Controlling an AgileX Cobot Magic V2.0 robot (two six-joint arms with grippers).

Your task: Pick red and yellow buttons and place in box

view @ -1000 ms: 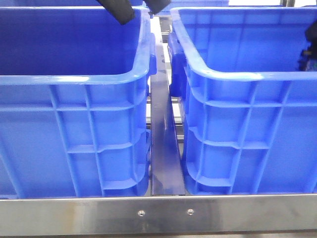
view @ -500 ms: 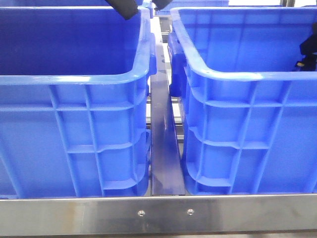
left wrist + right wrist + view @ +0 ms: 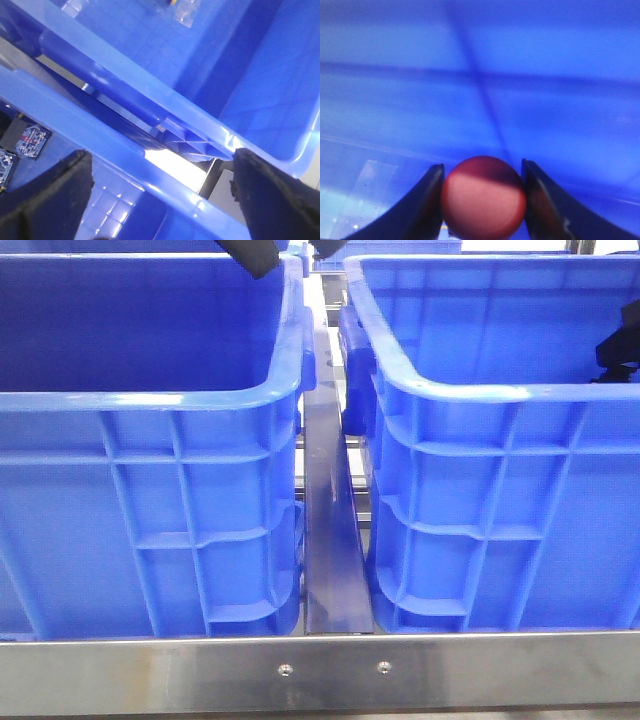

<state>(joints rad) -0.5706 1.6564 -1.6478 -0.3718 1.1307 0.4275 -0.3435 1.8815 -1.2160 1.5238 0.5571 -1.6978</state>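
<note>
Two big blue crates stand side by side on a metal frame, the left crate [image 3: 150, 490] and the right crate [image 3: 500, 500], with one metal rail [image 3: 330, 540] in the gap between them.

The right gripper [image 3: 482, 200] is closed on the red button [image 3: 483, 198]: its two fingers touch the round cap on both sides. Behind it blurred blue plastic and a clear bag are seen. In the front view a dark part of the right arm [image 3: 620, 350] shows at the far right edge, inside the right crate.

The left gripper [image 3: 162, 195] hangs over the two rims where the crates meet, with its two black fingers [image 3: 50, 195] wide apart and nothing between them. In the crate on one side of that gap lie two small flat packets [image 3: 22, 145]. In the other crate lies one clear bag [image 3: 187, 11].

One red button is visible; I cannot find the yellow one in any view.
</note>
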